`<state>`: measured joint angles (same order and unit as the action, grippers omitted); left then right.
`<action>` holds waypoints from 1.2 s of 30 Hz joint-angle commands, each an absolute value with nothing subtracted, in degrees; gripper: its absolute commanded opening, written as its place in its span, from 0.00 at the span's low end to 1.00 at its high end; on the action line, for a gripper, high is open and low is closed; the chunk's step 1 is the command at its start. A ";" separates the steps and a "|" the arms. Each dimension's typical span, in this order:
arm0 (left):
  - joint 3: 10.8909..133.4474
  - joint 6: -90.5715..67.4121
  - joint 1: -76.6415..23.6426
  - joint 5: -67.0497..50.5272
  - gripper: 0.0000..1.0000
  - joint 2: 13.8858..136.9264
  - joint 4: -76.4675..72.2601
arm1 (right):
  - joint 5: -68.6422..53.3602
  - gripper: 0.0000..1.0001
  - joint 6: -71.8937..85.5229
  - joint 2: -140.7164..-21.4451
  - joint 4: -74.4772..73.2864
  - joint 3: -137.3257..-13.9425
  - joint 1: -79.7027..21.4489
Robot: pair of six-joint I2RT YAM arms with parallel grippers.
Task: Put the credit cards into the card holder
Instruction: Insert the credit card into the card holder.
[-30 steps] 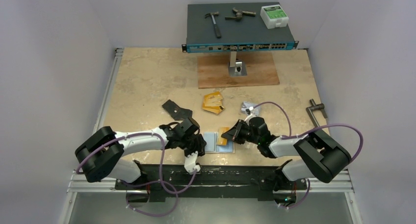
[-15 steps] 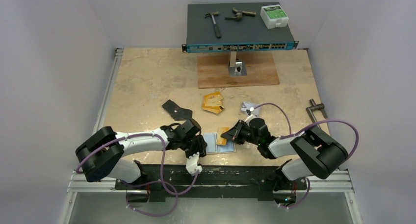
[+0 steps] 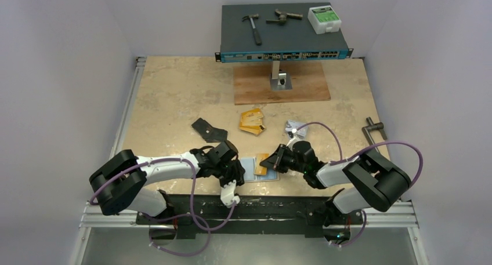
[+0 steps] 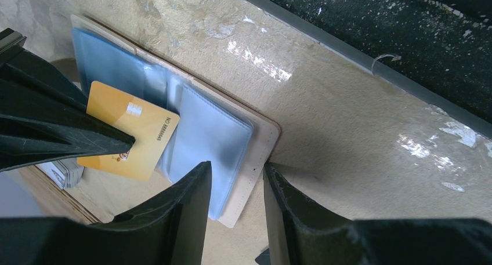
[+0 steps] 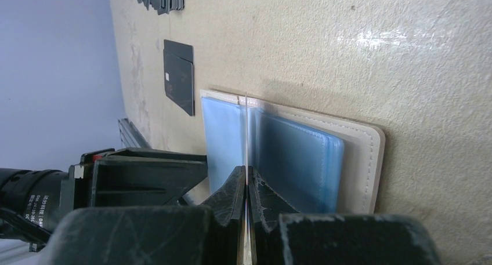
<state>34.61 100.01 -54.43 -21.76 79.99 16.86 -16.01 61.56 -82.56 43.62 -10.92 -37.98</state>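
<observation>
Over the bench [image 3: 174, 102], my right fingers [image 5: 230, 194] pinch a likely stiff, slick credit card [image 4: 130, 131] edgewise; left fingers [image 4: 185, 210] gape.

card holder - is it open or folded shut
Open: the card holder lies spread flat, blue pockets facing up on both sides of its fold.

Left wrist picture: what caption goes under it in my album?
Right pincer holds an orange-gold plastic card at the open tan leather wallet.

Rear overhead, close wrist views, seemingly sharing card holder [image 4: 266, 143]
</observation>
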 commanded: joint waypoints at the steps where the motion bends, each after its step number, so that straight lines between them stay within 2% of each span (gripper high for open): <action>1: 34.37 98.93 -54.97 -22.54 0.37 80.11 16.12 | -16.75 0.00 59.29 -83.33 43.94 -11.92 -38.43; 18: 34.81 97.96 -56.23 -22.06 0.35 80.51 15.73 | -23.36 0.00 58.51 -87.28 49.09 -11.66 -38.75; 36: 33.93 97.91 -56.61 -21.22 0.32 79.28 15.76 | -21.09 0.00 55.79 -85.09 36.17 -14.62 -38.98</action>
<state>34.50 98.48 -55.96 -19.90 79.94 16.75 -22.28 58.39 -85.19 40.77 -13.15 -38.63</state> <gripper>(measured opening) 0.324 0.004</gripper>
